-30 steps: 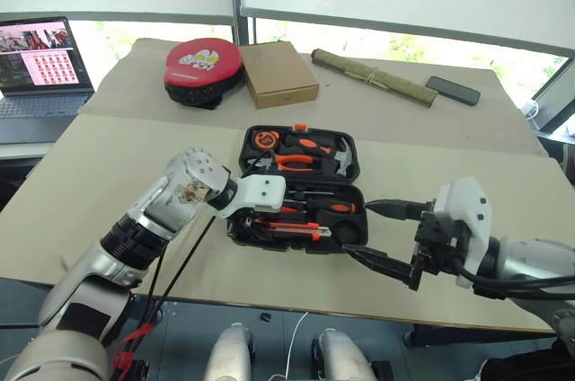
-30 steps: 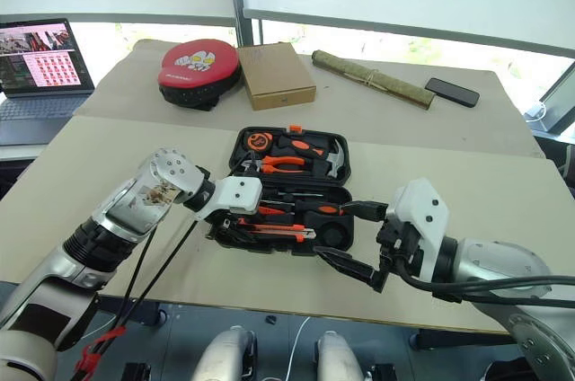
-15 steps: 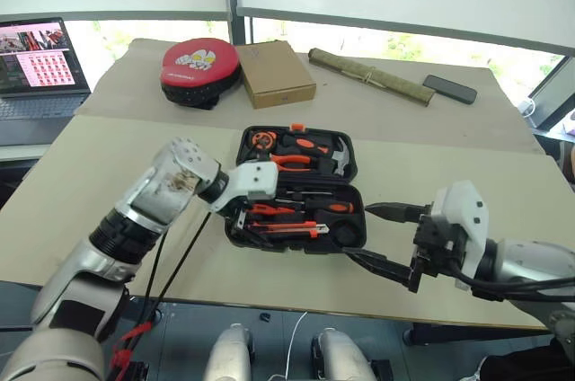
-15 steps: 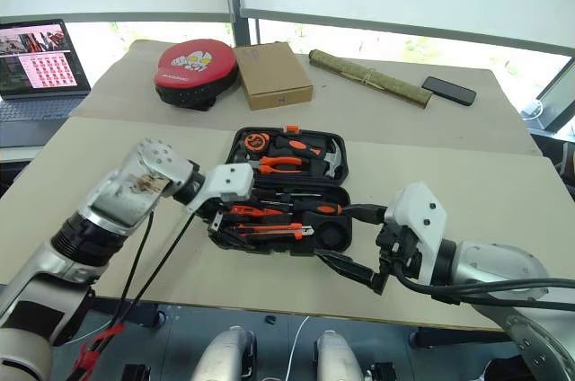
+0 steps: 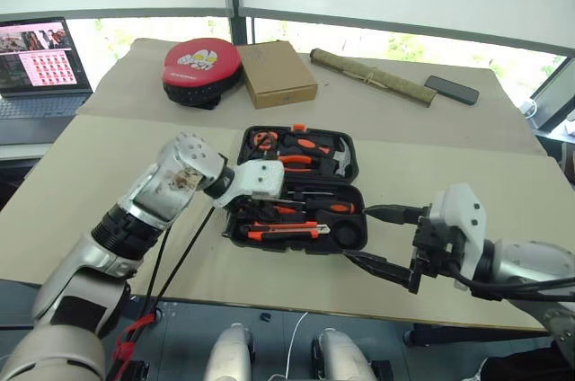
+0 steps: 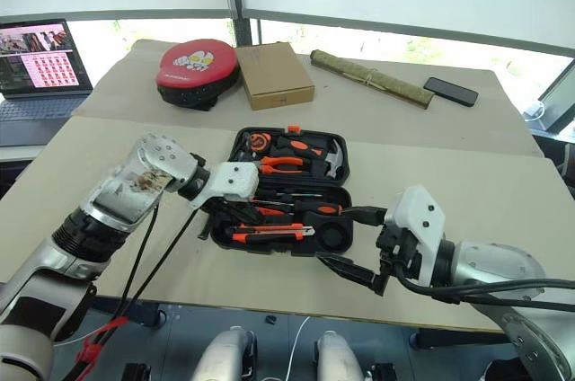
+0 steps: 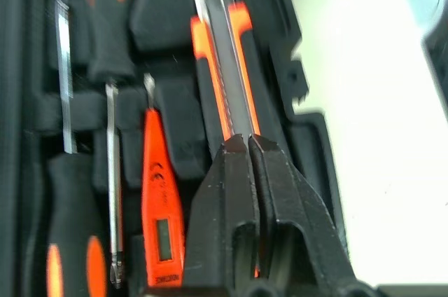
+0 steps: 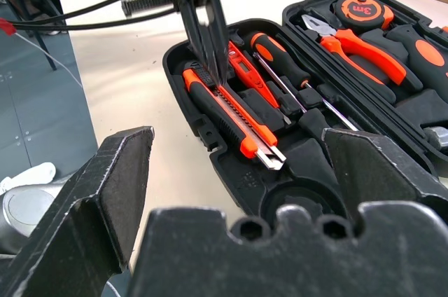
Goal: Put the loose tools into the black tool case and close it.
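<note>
My left tool [image 7: 248, 144] has its fingers pressed together, tip resting on or just above the utility knife [image 7: 222, 66] in the front row of the black tool case [image 5: 355, 239]. From the wrist view I cannot tell whether the tip touches the knife or hovers.

Step in hand, by my judgement: seating the knife in its moulded slot. To do it well I press straight down along the knife's body, not at one end, so it does not tip out. Then I lift clear before swinging the lid.

The case lies open and flat on the tabletop [image 5: 108, 165], near its front edge. The near half holds the knife, the slim orange tester screwdriver [image 7: 159, 206] beside it, and two black-and-orange-handled screwdrivers [image 8: 283, 66]. The far half carries pliers [image 5: 292, 163], a tape measure [image 5: 264, 139] and a hammer [image 5: 340, 155]. I see no loose tools outside it.

My right tool [image 5: 382, 239] stands wide apart, holding nothing, just beside the case's right front corner.
</note>
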